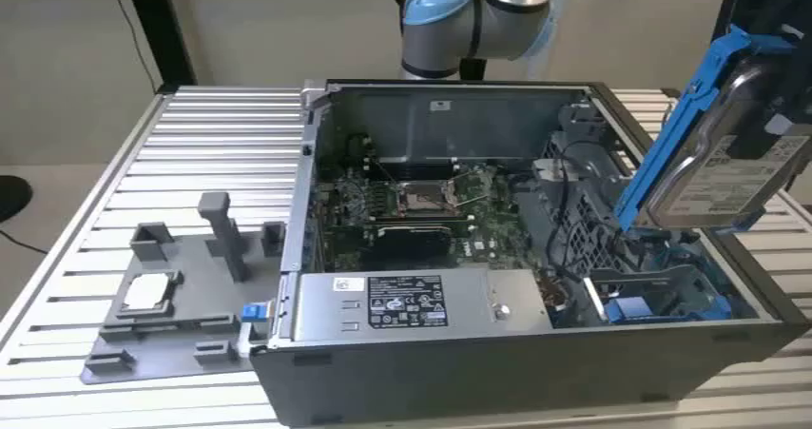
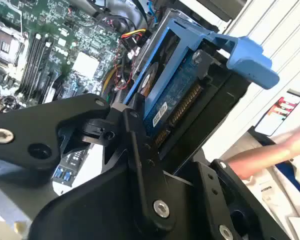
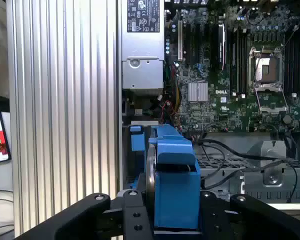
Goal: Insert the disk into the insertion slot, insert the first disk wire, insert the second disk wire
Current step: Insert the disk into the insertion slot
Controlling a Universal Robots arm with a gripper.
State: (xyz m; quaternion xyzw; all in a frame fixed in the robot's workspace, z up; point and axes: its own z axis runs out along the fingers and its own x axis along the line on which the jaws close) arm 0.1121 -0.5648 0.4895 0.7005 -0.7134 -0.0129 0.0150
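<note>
The disk (image 1: 725, 167), silver with a white label in a bright blue carrier (image 1: 679, 115), hangs tilted on edge above the open computer case's right end in the exterior view. My gripper (image 1: 777, 115) is shut on it from above. In both wrist views the black fingers (image 3: 135, 216) clamp the disk in its carrier, and the disk's circuit board side (image 2: 176, 97) shows in the second. My gripper (image 2: 176, 122) and gripper (image 3: 172, 212) hold it a little above the insertion slot (image 1: 653, 296), a grey bay with blue fittings (image 3: 136, 141). Loose black cables (image 1: 573, 167) lie in the case near the bay.
The grey power supply box with a white sticker (image 1: 406, 305) sits beside the bay. The motherboard with its square processor socket (image 1: 425, 198) fills the case's middle. A grey fixture tray (image 1: 178, 301) lies at the exterior view's left. A person's hand (image 2: 272, 155) and a phone (image 2: 286, 111) are near the case.
</note>
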